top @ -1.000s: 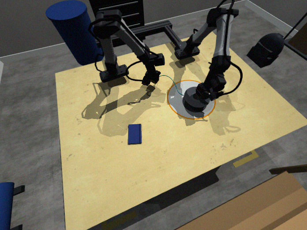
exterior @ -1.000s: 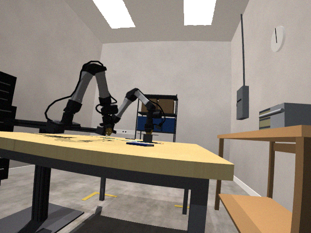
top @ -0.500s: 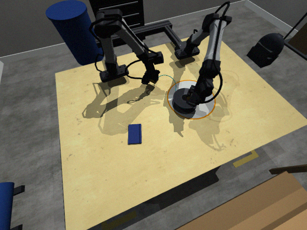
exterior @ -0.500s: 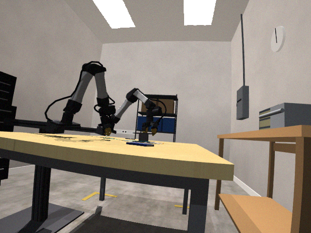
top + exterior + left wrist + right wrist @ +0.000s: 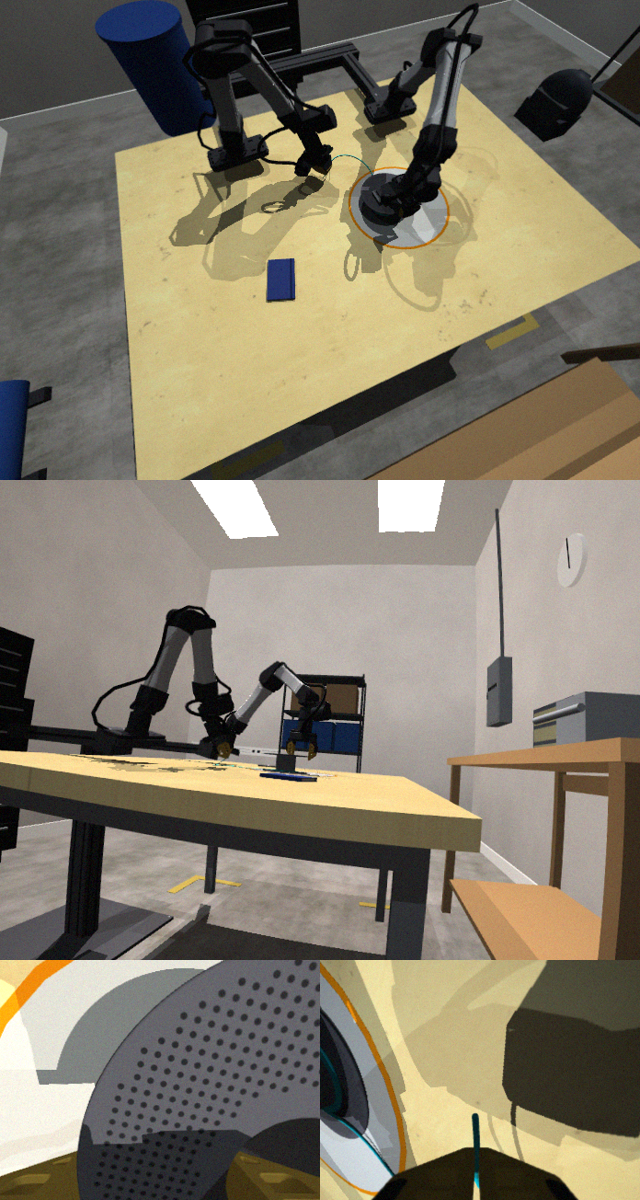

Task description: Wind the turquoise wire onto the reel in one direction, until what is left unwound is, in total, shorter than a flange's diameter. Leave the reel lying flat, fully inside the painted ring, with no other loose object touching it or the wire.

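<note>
A dark reel with perforated flanges lies flat or nearly so, inside the orange painted ring. My left gripper is shut on the reel's flange: one finger is at the outer rim, the other at the dark centre opening. The turquoise wire shows on the drum and arches out to my right gripper, which is shut on its end. A short tip sticks out past the fingers. The arm partly hides the reel in the top view.
A blue notebook lies on the table, toward the front from the ring and apart from reel and wire. The left arm reaches over the ring; the right arm stands beside it. Both arm bases stand at the back edge.
</note>
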`<state>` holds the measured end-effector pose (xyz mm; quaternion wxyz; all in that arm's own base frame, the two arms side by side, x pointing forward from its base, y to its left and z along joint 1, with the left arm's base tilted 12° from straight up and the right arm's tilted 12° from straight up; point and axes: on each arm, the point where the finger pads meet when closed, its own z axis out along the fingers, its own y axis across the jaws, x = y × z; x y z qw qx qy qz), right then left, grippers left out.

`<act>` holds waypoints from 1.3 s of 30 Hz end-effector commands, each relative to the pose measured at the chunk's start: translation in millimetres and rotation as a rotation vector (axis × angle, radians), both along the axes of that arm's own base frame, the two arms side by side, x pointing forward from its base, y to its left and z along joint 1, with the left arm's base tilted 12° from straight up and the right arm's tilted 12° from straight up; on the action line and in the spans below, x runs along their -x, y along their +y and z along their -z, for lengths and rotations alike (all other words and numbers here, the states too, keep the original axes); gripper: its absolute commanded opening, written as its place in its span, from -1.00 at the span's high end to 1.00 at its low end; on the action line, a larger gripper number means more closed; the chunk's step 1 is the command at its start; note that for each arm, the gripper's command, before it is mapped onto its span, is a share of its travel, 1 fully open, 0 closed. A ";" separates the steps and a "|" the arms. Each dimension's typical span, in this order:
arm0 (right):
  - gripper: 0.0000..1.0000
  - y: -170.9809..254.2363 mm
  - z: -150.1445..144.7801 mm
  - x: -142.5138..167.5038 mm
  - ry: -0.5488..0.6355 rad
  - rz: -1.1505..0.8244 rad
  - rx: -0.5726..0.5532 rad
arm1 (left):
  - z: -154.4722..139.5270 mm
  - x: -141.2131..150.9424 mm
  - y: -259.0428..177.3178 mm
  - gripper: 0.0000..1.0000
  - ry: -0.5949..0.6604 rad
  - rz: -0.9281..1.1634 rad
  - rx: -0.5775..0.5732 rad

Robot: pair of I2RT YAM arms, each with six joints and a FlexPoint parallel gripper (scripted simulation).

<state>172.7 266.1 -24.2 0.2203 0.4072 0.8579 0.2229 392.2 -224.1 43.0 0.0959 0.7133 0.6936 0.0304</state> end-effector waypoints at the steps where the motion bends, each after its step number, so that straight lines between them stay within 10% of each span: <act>1: 1.00 10.9 -11.4 -3.6 -0.015 -0.003 -0.104 | 14.9 -12.5 25.1 -0.14 -0.020 0.318 -0.147; 14: 1.00 6.6 -7.9 3.0 0.113 -0.009 -0.026 | 13.6 -21.2 30.4 -0.64 -0.023 0.604 -0.286; 39: 1.00 5.6 -6.7 0.1 0.142 0.004 -0.018 | -53.5 -6.9 28.9 -0.64 -0.022 0.371 -0.245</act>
